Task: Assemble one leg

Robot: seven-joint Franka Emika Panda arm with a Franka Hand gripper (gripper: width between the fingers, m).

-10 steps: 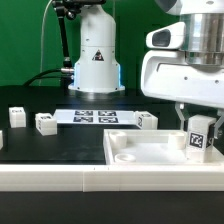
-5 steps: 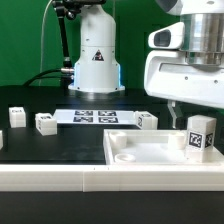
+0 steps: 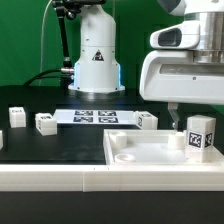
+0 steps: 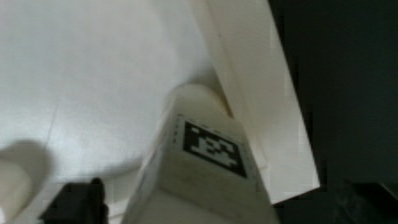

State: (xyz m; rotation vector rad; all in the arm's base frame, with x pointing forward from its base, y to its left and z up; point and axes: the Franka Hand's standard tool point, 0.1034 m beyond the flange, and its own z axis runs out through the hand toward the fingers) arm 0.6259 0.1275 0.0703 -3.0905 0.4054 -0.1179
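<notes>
The leg (image 3: 200, 136) is a small white post with a black-and-white tag. It stands upright in the corner of the large flat white panel (image 3: 140, 152) at the exterior view's right. My gripper (image 3: 196, 112) hangs just above the leg and is open. One finger (image 3: 172, 118) is apart from the leg's side; the other is cut off at the frame edge. In the wrist view the leg (image 4: 214, 150) stands between my two dark fingertips (image 4: 75, 205) with gaps on both sides, on the white panel (image 4: 89, 80).
Four more white legs lie on the black table: three at the exterior view's left (image 3: 17, 117) (image 3: 45, 122) and one mid-table (image 3: 147, 121). The marker board (image 3: 95, 116) lies behind them, before the arm's white base (image 3: 95, 55).
My gripper has opened around the leg. The leg stays upright on the panel's corner and has not moved.
</notes>
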